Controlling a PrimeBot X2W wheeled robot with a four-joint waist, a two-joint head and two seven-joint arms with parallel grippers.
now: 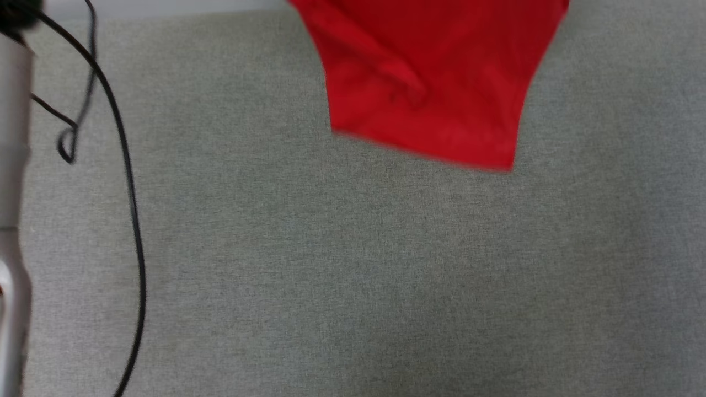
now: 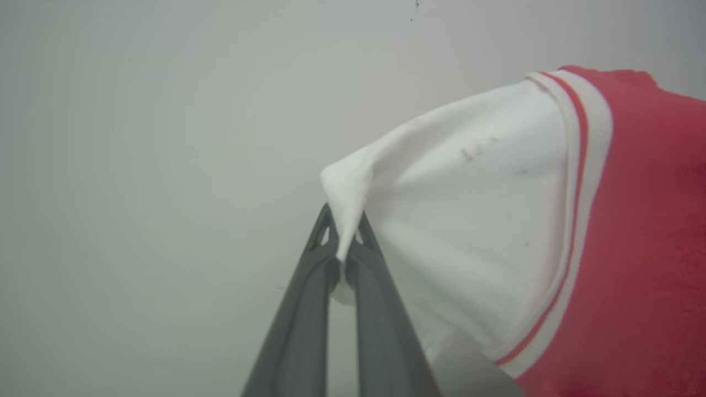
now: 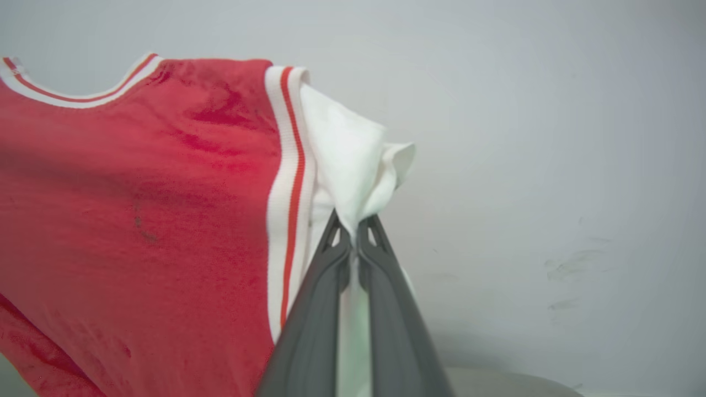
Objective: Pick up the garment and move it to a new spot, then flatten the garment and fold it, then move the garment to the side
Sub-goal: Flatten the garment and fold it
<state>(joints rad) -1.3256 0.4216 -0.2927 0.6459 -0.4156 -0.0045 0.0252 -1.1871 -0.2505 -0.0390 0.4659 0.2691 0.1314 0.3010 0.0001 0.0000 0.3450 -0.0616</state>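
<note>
Left gripper [image 2: 343, 242] pinching white sleeve, right gripper [image 3: 353, 234] pinching other sleeve; shirt [image 1: 430, 82] hanging spread above grey table [image 1: 353, 275], probably for laying flat; hem blurred.

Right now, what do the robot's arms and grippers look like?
The left gripper and right gripper match: each has two long, dark grey jaws that taper to a point, with small triangular cut-outs near the tips. The head view shows a pale silver-grey, tubular forearm with a thin black cable looping beside it.
</note>
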